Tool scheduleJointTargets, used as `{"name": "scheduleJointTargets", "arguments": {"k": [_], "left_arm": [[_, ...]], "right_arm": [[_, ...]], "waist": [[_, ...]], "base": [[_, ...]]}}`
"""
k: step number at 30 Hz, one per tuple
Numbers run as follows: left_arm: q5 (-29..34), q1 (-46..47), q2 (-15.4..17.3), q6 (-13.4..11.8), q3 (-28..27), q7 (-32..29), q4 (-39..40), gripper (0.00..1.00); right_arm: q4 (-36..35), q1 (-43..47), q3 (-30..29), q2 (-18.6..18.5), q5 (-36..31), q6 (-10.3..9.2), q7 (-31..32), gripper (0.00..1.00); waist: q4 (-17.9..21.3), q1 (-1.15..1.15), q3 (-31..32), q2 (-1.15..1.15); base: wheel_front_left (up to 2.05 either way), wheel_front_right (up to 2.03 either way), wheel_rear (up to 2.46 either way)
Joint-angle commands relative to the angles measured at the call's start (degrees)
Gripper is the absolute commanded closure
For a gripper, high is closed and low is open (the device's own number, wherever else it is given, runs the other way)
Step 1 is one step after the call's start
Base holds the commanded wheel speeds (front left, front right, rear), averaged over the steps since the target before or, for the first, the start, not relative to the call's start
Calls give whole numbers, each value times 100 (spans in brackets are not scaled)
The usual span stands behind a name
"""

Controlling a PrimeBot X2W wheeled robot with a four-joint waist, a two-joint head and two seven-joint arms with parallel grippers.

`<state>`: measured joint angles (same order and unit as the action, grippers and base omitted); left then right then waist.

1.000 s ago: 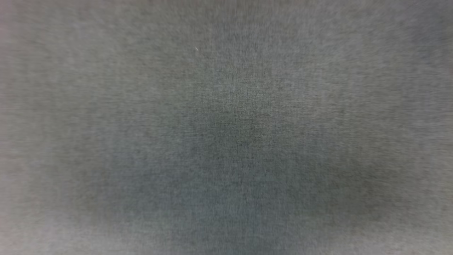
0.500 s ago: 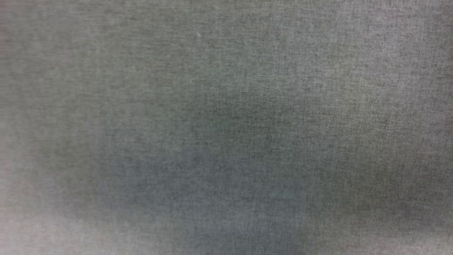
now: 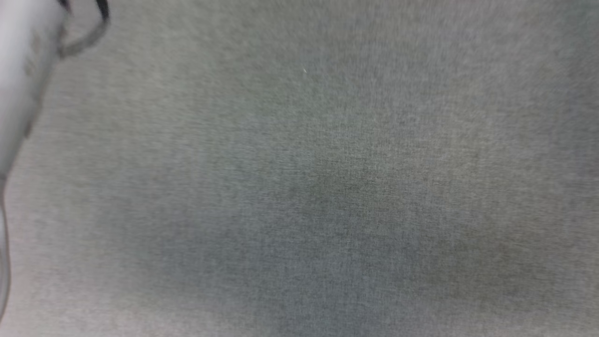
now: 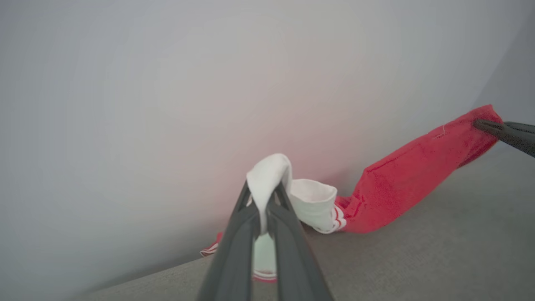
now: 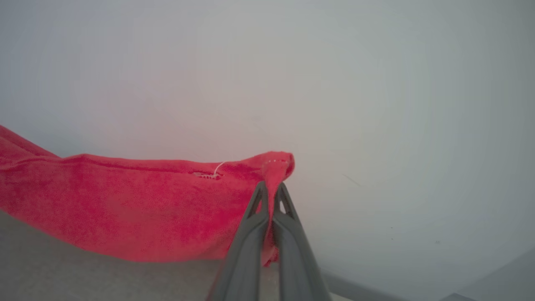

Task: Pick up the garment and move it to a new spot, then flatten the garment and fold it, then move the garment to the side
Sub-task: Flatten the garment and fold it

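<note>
Both jaws closed: left gripper (image 4: 263,196) pinches white sleeve of garment (image 4: 401,184), right gripper (image 5: 271,189) its fuzzy red edge, over grey woven surface (image 3: 327,187).

Nothing readable is showing: the garment (image 4: 409,184) is turning only unmarked folds toward the cameras, with no legible letter, number, label or brand on it.
</note>
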<state>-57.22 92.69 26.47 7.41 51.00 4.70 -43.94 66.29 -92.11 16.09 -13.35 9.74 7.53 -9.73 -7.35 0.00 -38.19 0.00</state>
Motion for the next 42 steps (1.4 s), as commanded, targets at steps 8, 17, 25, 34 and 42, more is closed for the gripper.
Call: {"name": "scheduleJointTargets", "arguments": {"k": [8, 17, 25, 34, 42], "left_arm": [[-671, -1097, 553, 11, 979, -217, 822, 100], [-1019, -2546, 1315, 12, 1751, 8, 1877, 100], [-1125, -4132, 2087, -628, 1979, 480, 3225, 100], [-1194, -5340, 2677, -1495, 2099, 697, 4431, 100], [-1535, -6290, 2975, -2251, 2085, 888, 5300, 100]], "right_arm": [[-1242, 1681, 1267, -735, 1560, -7, 910, 100], [-3987, 4239, 1938, -2436, 3069, -7, 1658, 100], [-5604, 6505, 1417, -3274, 3241, -7, 1804, 100], [-6845, 8583, 618, -3314, 3145, -8, 2246, 100], [-8058, 10289, -92, -2952, 3166, -7, 2972, 100]], "waist": [[-232, 0, 1608, 0], [-304, 0, 2402, 0], [-293, 0, 2686, 0], [-396, 0, 2747, 0], [-488, 0, 2683, 0]], "base": [[0, 0, 0], [0, 0, 0], [0, 0, 0], [0, 0, 0], [0, 0, 0]]}}
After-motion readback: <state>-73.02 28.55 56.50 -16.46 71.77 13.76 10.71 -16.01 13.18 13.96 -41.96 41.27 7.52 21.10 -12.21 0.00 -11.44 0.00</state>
